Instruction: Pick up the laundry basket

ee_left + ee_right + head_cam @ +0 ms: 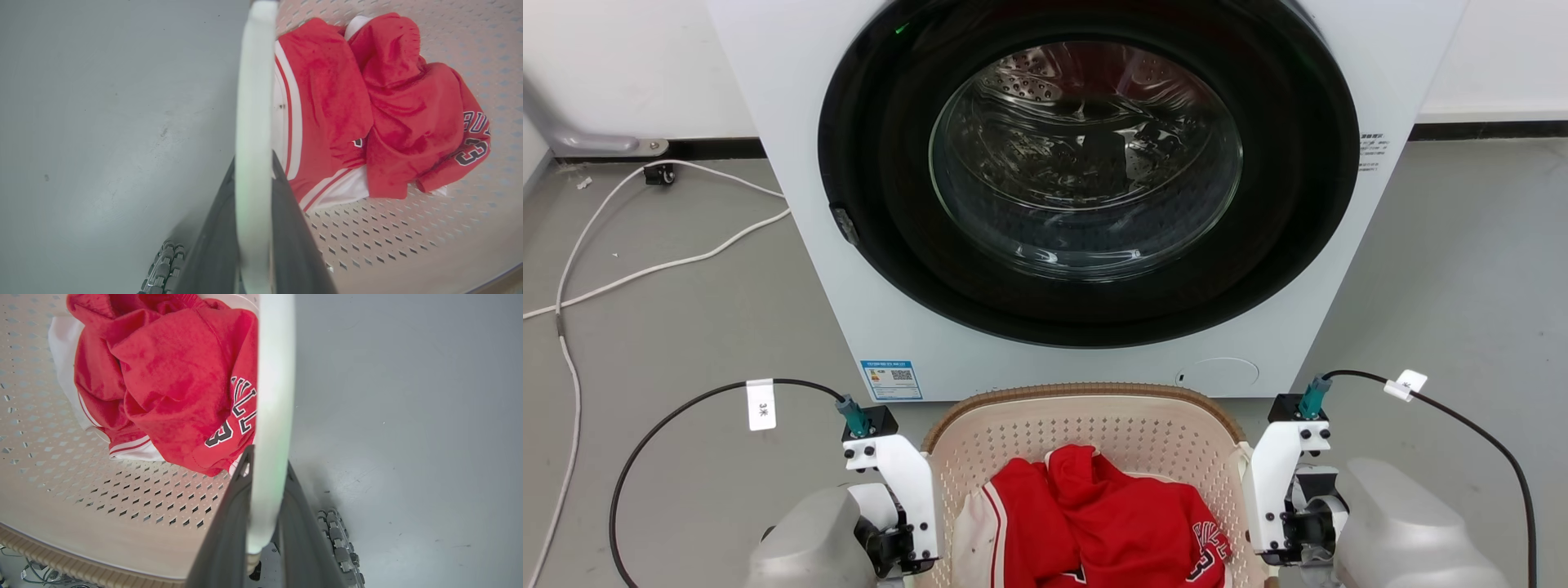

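Left gripper (253, 165): clamped across the basket's (1094, 425) white handle (254, 81).
Right gripper (269, 459): likewise, seemingly (contact blurred).
Lift: raise both together, level; shirt (1111, 514) lies between them.

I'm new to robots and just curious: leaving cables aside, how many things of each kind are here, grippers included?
Washing machine: 1
Laundry basket: 1
Red-and-white clothing bundle: 1
Grippers: 2, left gripper and right gripper
Total: 5
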You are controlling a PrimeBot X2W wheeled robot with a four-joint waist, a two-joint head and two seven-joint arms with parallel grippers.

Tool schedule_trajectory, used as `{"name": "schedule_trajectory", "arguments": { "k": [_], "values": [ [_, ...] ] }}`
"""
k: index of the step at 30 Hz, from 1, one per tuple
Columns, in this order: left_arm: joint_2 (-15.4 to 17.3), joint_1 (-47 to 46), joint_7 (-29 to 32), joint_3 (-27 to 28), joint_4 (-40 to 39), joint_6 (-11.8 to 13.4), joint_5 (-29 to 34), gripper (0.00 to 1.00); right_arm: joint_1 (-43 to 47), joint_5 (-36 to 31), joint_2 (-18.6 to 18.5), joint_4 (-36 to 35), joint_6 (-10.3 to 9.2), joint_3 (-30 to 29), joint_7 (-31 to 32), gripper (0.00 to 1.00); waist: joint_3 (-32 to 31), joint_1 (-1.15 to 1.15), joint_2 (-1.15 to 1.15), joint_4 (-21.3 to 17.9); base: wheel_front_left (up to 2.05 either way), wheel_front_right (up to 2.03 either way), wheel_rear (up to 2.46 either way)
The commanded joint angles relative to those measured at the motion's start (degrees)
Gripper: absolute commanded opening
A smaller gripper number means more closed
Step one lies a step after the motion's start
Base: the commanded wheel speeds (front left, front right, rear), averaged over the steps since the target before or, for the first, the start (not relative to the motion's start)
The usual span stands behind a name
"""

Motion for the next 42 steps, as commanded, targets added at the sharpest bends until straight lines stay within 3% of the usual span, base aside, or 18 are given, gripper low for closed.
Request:
{"name": "schedule_trajectory", "arguments": {
  "k": [1, 42],
  "values": [
    [-0.96, 0.49, -0.41, -0.08, -0.56, -0.22, -0.37, 0.0, 0.27, -0.16, 1.31, -0.57, 0.81, -0.16, 0.16, 0.0, 0.01, 0.0, 0.0, -0.02, 0.0, 0.0, 0.0],
    [-0.65, 0.33, -0.64, -1.16, -0.55, -0.22, -1.76, 0.0, 0.72, -1.13, 1.41, -0.57, 0.82, -1.59, 0.83, 0.0, 0.06, 0.0, 0.0, 0.21, 0.0, 0.0, 0.0]
  ]
}}
